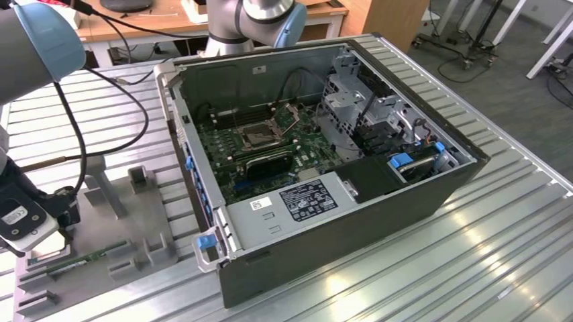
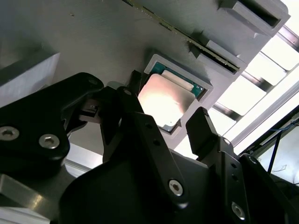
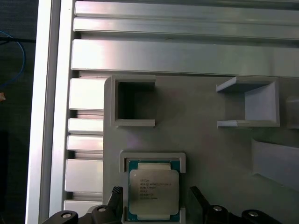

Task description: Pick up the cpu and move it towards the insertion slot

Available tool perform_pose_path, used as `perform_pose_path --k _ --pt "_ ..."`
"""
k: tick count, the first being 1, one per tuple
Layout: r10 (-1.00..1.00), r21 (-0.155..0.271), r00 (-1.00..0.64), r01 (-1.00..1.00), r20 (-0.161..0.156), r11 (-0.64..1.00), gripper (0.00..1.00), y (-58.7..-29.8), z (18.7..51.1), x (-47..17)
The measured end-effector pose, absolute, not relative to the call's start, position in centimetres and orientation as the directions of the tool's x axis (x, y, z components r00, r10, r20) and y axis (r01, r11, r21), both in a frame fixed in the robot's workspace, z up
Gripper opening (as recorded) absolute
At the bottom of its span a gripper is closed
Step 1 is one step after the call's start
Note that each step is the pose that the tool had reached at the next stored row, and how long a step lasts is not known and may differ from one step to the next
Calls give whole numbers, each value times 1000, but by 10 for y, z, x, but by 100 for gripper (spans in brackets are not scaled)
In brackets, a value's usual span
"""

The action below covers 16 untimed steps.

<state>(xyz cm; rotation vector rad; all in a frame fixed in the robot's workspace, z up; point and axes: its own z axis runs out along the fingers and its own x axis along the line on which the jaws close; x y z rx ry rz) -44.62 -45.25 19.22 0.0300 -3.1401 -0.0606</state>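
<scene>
The cpu [image 3: 153,189] is a flat square chip with a silvery top and a green rim. It lies in a grey raised pocket of the fixture [image 3: 196,140]. In both wrist views my gripper [image 3: 155,196] hangs just above it, open. One black fingertip [image 3: 116,193] stands on each side of the chip, and a small gap shows between pad and chip edge. The second wrist view shows the cpu [image 2: 163,100] between the same fingers [image 2: 201,119]. In the exterior view my gripper [image 1: 27,231] is at the far left, and the insertion slot [image 1: 259,135] lies inside the open computer case.
The open computer case [image 1: 358,201] stands to the exterior view's right of the grey fixture [image 1: 134,221]. A long green memory stick [image 1: 76,263] lies in the fixture near my gripper. Grey posts [image 1: 100,191] rise from the fixture. A black cable [image 1: 80,134] hangs along the arm.
</scene>
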Motion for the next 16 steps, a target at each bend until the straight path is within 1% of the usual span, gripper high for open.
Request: perform_pose_path --k 16 --pt "-19 38 -1000 -19 1 999 66 -452 187 -446"
